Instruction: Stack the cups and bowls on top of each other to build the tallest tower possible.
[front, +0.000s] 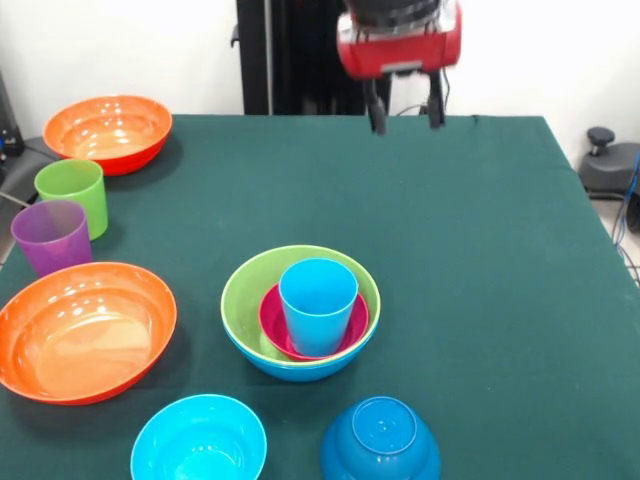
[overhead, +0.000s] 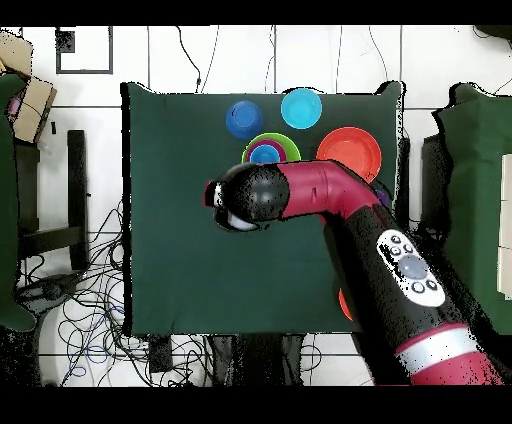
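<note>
The tower (front: 300, 312) stands mid-table: a lime green bowl (front: 240, 300) sits in a large blue bowl (front: 300, 368), and holds a small magenta bowl (front: 275, 325) with the light blue cup (front: 318, 303) upright in it. My gripper (front: 407, 115) hangs open and empty high over the table, well clear of the tower. At the left edge stand the lime green cup (front: 72, 193) and the purple cup (front: 52, 235). In the overhead view the arm's head (overhead: 240, 197) lies just below the tower (overhead: 270, 151) and hides the fingers.
One orange bowl (front: 107, 130) sits at the far left corner, another (front: 85, 330) at the near left. A cyan bowl (front: 198, 440) and an upside-down dark blue bowl (front: 380, 440) lie at the near edge. The arm (overhead: 380, 240) covers the lime green cup and most of the purple cup in the overhead view.
</note>
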